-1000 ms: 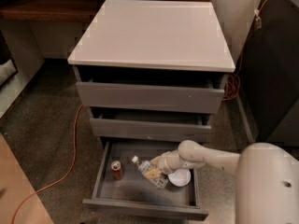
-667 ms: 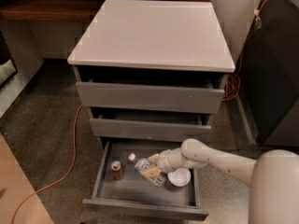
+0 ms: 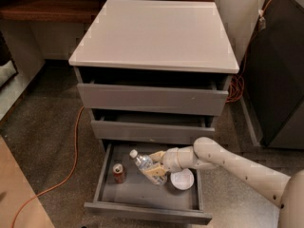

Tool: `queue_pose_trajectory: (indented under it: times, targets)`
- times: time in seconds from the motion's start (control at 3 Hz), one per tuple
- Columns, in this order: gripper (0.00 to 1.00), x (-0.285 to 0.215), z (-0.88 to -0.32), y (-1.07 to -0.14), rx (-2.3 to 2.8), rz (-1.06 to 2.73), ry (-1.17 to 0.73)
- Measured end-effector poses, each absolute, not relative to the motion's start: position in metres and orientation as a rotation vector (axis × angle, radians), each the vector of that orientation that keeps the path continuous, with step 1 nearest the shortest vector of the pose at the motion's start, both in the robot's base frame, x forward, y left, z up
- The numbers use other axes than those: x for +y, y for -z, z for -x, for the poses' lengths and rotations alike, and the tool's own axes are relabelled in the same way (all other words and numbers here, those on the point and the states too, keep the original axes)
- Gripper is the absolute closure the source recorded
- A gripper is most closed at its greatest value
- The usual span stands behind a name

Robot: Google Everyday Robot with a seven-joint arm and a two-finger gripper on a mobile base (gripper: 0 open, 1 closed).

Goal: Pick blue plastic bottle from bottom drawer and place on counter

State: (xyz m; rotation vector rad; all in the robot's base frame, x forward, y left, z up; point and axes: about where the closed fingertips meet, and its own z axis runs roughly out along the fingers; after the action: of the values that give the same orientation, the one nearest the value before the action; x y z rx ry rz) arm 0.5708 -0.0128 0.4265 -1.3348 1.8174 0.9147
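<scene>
The bottom drawer (image 3: 147, 207) is standing pulled out below the two upper drawers (image 3: 152, 99), and the arm (image 3: 228, 160) is reaching into it from the right; the gripper (image 3: 152, 166) is sitting low inside the drawer, between the red-brown can (image 3: 118, 173) on its left and the white bowl (image 3: 182, 179) on its right; the blue plastic bottle (image 3: 141, 161) is lying tilted at the jaws, its long axis running from the white cap at upper left down toward the gripper at lower right, so the jaws are meeting its lower body across that axis; they are flanking the bottle on either side, but whether they are clamping it or standing just off it cannot be told; the can is lying near the cap end, apart from it; the counter (image 3: 154, 32) is waiting well above, so the coming move is likely calling for a firm hold and then a lift that is clearing the upper drawer fronts.
</scene>
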Motion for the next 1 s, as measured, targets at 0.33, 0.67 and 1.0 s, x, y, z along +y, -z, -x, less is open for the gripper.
queue_pose_trajectory:
  times: [0.33,0.67,1.0]
  targets:
    - [1.00,-0.014,-0.564,-0.460,1.735,1.324,-0.959]
    - [1.00,-0.015,-0.557,-0.484,1.670,1.320,-0.979]
    - [1.00,-0.015,-0.557,-0.485,1.666,1.320,-0.981]
